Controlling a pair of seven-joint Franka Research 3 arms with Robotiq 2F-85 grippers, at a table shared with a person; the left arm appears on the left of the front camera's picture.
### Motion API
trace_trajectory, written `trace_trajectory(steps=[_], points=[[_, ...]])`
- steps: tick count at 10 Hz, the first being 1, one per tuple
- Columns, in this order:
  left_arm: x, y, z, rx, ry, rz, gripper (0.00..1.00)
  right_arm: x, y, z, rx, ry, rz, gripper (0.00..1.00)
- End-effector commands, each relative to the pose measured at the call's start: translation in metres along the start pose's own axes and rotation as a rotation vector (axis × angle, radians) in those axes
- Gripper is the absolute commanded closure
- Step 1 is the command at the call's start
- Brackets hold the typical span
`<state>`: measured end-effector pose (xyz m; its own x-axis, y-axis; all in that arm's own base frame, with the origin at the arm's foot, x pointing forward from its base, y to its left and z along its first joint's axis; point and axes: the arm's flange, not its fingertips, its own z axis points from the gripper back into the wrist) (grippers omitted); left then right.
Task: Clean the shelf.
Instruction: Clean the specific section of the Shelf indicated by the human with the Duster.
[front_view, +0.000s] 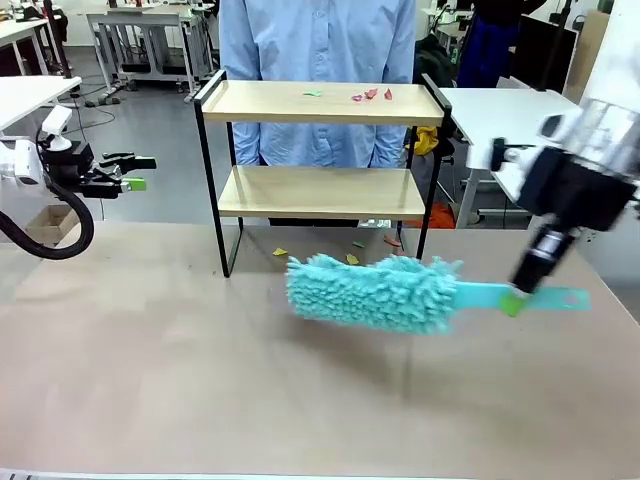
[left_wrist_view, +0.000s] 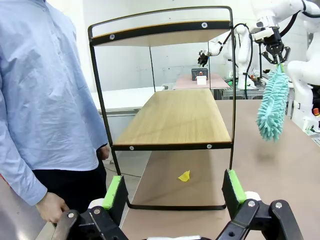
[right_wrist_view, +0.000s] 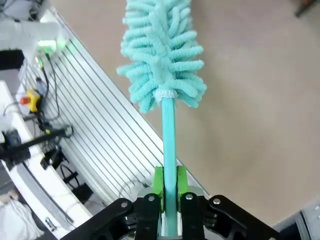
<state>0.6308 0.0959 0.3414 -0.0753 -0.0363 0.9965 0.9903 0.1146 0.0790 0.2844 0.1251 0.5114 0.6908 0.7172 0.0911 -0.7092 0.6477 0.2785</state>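
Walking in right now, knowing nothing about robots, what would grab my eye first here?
The fluffy turquoise duster stands out, held above the brown table by the right gripper, shut on its flat handle. Behind it stands the small two-tier shelf of light wooden boards in a thin black frame, with tiny pink and green scraps on its top board and a person in a light blue shirt just beyond.

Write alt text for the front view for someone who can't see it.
The right hand is shut on the handle of a fluffy teal duster, held level over the table before a two-tier wooden shelf. Coloured scraps lie on its top board; the left hand is open at left, a person behind.
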Motion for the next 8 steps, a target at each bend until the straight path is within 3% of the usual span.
trace_trajectory(steps=[1,3,5,8], points=[[0.003,0.000,-0.001,0.000,0.006,-0.005,0.00,-0.043,-0.012,0.021,-0.050,0.040,0.053,0.87],[0.003,0.000,-0.001,0.000,0.006,-0.005,0.00,-0.067,-0.018,0.027,-0.058,0.107,0.031,0.87],[0.003,0.000,-0.001,0.000,0.006,-0.005,0.00,-0.057,-0.029,0.026,-0.023,0.154,0.020,0.87],[0.003,0.000,-0.001,0.000,0.006,-0.005,0.00,-0.069,-0.015,0.026,-0.049,0.114,0.003,0.87]])
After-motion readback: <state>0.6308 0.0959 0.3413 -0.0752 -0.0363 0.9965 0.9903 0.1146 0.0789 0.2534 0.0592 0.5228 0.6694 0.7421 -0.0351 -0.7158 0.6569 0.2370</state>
